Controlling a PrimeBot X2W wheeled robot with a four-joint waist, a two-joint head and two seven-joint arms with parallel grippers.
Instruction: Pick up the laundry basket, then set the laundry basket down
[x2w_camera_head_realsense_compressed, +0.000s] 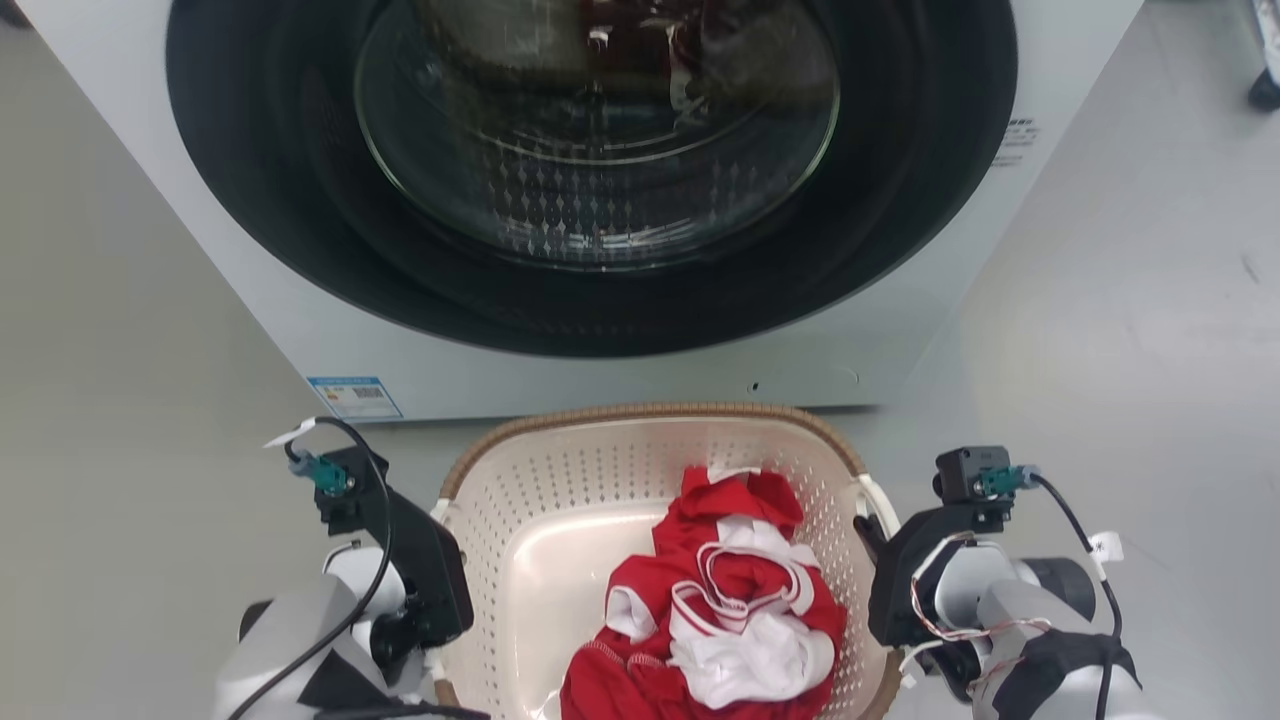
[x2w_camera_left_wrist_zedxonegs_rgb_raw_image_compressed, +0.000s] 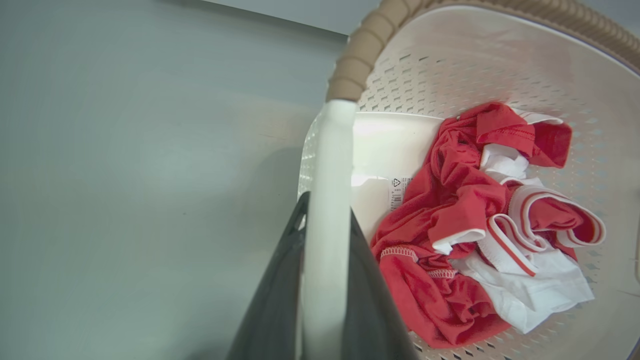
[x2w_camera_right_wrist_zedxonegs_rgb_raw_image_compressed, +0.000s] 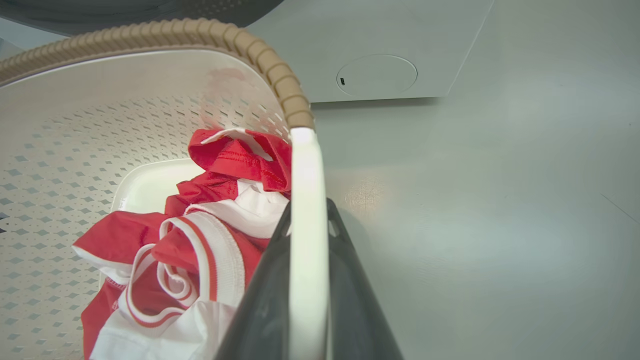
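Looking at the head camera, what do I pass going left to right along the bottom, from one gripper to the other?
Left gripper → left wall of the laundry basket → red-and-white clothes → right gripper.

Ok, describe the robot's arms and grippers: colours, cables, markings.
Pale grey-white forearms end in black wrist housings. The left gripper and right gripper have long, dark, tapering fingers. Each wrist carries a teal connector with a black cable and white tag; thin red-and-white wires loop over the right one.
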